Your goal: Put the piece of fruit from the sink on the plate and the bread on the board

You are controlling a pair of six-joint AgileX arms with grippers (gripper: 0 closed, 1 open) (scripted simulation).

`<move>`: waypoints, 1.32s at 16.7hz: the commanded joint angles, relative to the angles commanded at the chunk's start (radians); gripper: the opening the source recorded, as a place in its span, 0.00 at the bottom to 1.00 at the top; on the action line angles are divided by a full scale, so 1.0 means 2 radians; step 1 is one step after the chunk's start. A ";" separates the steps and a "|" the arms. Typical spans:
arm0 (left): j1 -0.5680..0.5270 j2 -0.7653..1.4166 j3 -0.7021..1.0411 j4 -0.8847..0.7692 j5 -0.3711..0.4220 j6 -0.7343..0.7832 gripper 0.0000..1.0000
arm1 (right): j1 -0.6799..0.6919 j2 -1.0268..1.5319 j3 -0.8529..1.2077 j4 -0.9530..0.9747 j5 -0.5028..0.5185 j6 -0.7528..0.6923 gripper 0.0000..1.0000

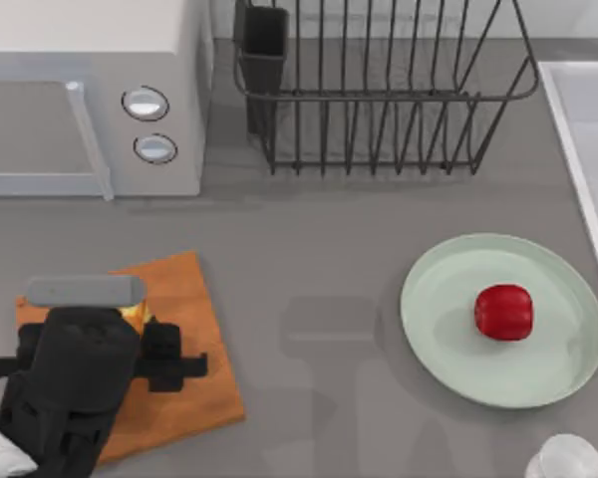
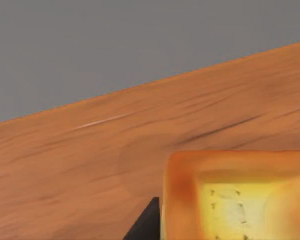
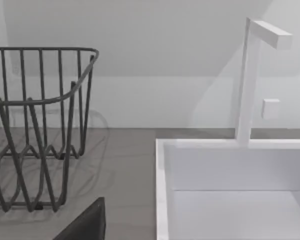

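Top view: piece of fruit sits on the plate, right side of the counter. Bread on the board at left, mostly hidden under the left pincer; can't tell whether its fingers are clamped. Left wrist view: bread resting on board. Right wrist view: sink beside the dish rack.

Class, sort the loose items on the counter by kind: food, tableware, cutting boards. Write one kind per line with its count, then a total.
Food: 2, the piece of fruit and the bread
Tableware: 1, the plate
Cutting boards: 1, the board
Total: 4
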 joint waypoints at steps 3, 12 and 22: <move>0.010 0.025 0.002 0.032 0.008 0.008 0.00 | 0.000 0.000 0.000 0.000 0.000 0.000 1.00; 0.013 0.030 -0.001 0.035 0.011 0.010 0.30 | 0.000 0.000 0.000 0.000 0.000 0.000 1.00; 0.013 0.030 -0.001 0.035 0.011 0.010 1.00 | 0.000 0.000 0.000 0.000 0.000 0.000 1.00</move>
